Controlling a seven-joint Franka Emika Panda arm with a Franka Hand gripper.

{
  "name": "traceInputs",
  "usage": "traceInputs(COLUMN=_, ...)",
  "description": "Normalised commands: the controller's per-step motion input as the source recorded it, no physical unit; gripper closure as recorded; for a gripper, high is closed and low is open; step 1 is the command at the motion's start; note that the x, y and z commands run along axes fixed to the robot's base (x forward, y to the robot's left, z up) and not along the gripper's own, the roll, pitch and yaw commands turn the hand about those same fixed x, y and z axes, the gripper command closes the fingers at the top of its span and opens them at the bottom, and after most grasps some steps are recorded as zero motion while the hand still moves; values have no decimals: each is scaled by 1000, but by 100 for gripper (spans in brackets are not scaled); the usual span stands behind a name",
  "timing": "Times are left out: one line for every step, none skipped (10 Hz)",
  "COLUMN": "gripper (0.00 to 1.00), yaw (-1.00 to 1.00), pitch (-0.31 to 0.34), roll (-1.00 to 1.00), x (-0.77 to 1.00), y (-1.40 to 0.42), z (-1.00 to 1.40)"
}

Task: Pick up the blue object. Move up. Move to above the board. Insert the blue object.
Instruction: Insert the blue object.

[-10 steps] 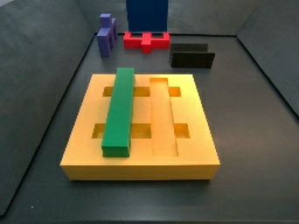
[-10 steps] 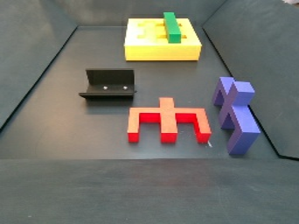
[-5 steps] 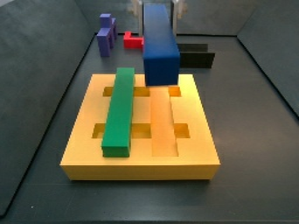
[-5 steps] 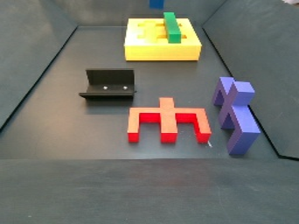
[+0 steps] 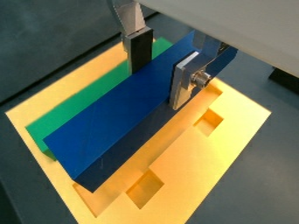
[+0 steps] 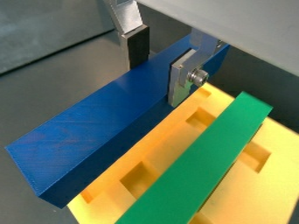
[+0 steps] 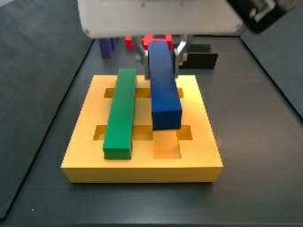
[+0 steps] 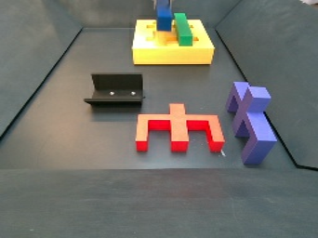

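End effector (image 5: 162, 61) clamped on the blue object (image 5: 128, 114), fingers (image 5: 186, 79) on its two long faces near its far end, so the bar hangs out toward the near side from the grip.

Blue object is over the board (image 7: 85, 151), long axis parallel to the green bar (image 7: 120, 108) and to the grooves, just right of the green bar. Looks lined up over the right groove; not seated yet, judging by its near end riding above the board top in a side view (image 7: 165, 111). Next move is likely straight down.

Both wrist views show the grip and the table. A side view shows the fixture (image 8: 114, 91), red piece (image 8: 180, 127) and purple blocks (image 8: 252, 121), well apart from the board.
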Motion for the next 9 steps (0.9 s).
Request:
traceInputs(gripper=100, yaw=54, pitch=-91, roll=121, x=0, y=-189, z=-606)
traceInputs(gripper=100, yaw=51, pitch=-36, roll=193, x=54, y=-269, z=-349)
traceInputs(gripper=100, yaw=60, pitch=-26, roll=223, x=40, y=-249, z=-254)
traceInputs(gripper=100, yaw=34, pitch=-4, roll=251, x=74, y=-223, z=-246)
traceInputs(gripper=100, yaw=0, pitch=0, roll=266, x=149, y=-131, z=-240)
traceInputs(gripper=100, yaw=0, pitch=0, roll=207, x=146, y=0, z=-289)
traceInputs(gripper=100, yaw=-54, pitch=3, roll=84, x=80, y=0, z=-177)
traceInputs(gripper=100, yaw=-71, pitch=36, roll=83, x=117, y=0, z=-111)
traceInputs(gripper=100, yaw=-86, pitch=60, roll=76, x=220, y=0, z=-83)
